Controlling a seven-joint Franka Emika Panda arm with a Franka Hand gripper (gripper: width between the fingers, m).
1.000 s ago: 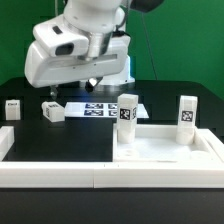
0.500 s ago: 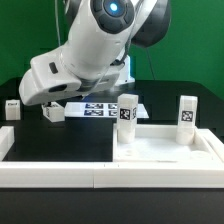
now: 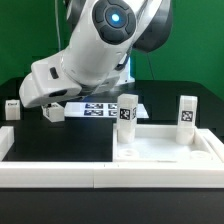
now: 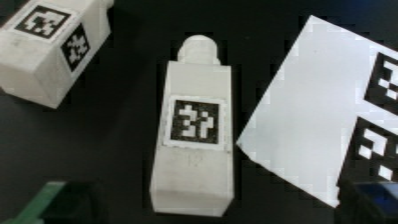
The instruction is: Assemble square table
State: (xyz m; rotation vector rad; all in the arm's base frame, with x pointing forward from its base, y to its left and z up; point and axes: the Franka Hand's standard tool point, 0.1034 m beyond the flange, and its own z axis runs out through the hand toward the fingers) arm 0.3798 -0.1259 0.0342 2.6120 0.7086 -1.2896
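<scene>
Exterior view: arm [image 3: 100, 40] is swinging lower toward the exterior view's left.
Gripper [image 3: 47, 100]: is hovering spread wide, empty, over the lying leg [image 3: 52, 111].
Meaning: it is probably lining up a grasp.
Square tabletop [image 3: 165, 150]: is lying near, exterior view's right, two upright legs [image 3: 127, 110] standing on it.

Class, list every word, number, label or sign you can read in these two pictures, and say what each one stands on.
No words, brands or numbers can be read in either view.
Black-and-white square tags, patterns not text: on the lying leg, the second leg near it, the middle upright leg, the upright leg at the exterior view's right and the marker board.
</scene>
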